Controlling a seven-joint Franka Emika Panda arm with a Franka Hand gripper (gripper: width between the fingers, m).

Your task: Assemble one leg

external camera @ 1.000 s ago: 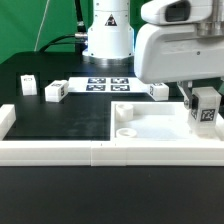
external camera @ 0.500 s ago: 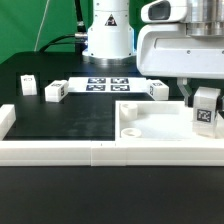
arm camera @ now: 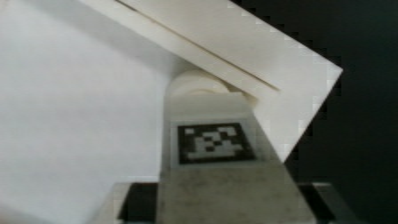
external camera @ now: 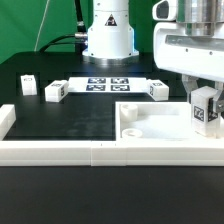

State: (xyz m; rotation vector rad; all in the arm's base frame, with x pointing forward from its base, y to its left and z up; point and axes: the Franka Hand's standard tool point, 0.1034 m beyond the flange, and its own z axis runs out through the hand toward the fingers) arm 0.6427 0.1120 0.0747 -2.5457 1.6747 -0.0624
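Leg: small white cuboid leg (external camera: pixel 206 114), tagged, held upright at frame right, over large flat white slab (external camera: pixel 152 128).
Claw: two-finger gripper (external camera: pixel 205 102) clamped on leg.

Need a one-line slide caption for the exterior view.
Gripper holds a tagged leg upright at the slab corner, exterior view's right; three spare legs lie loose.

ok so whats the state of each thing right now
tool: shut on held leg
held leg: upright, over a corner of the slab
slab: lying flat
loose legs: lying free, ungripped
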